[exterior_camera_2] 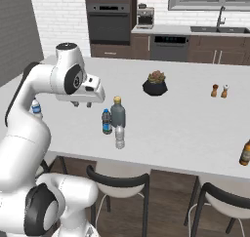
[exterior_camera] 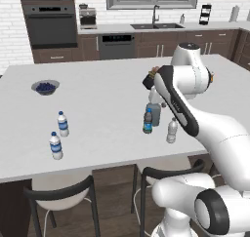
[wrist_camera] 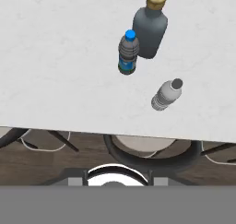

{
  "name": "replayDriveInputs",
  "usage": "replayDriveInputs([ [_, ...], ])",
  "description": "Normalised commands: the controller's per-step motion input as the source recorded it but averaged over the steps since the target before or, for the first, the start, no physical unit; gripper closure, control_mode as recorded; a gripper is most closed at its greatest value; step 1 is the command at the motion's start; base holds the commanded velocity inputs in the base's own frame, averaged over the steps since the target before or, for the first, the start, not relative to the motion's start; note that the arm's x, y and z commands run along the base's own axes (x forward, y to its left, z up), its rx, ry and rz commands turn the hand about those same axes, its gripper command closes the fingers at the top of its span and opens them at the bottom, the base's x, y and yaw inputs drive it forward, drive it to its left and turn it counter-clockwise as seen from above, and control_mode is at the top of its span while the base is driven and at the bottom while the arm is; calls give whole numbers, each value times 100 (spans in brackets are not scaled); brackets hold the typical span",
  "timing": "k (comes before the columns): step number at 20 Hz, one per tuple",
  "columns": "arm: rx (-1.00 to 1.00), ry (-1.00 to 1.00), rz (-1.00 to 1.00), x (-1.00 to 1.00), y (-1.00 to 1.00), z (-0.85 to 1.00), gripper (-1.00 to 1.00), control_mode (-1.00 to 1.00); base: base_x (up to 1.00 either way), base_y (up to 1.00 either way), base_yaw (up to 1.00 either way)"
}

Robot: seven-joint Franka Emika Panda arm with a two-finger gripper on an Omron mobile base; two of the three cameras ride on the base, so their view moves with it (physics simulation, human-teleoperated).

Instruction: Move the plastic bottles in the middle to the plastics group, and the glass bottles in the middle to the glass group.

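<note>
On the island (exterior_camera: 97,85), the plastics group (exterior_camera: 59,133) stands far at the left, two blue-capped water bottles. In the middle, the dark bottle (wrist_camera: 128,52) touches the grey glass bottle (wrist_camera: 150,27) just behind it; the clear small bottle (wrist_camera: 166,95) stands apart, near the edge. The gripper (exterior_camera_2: 82,103) hangs above the counter, holding nothing; I cannot tell its opening. In the hand view, the dark bottle lies at twelve o'clock and the clear one at three o'clock, both upright.
</note>
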Motion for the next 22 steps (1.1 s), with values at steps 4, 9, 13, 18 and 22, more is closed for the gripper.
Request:
replayDriveInputs([
  [4,0,0,0,-32,0,0,-100,-100,0,0,0],
  [9,0,1,-11,-34,-16,-2,-100,-100,0,0,0],
  [13,0,10,-17,-20,-37,-4,-100,-100,0,0,0],
  [18,1,1,-9,-3,-68,-12,-100,-100,0,0,0],
  [22,2,0,0,3,-46,-18,-100,-100,0,0,0],
])
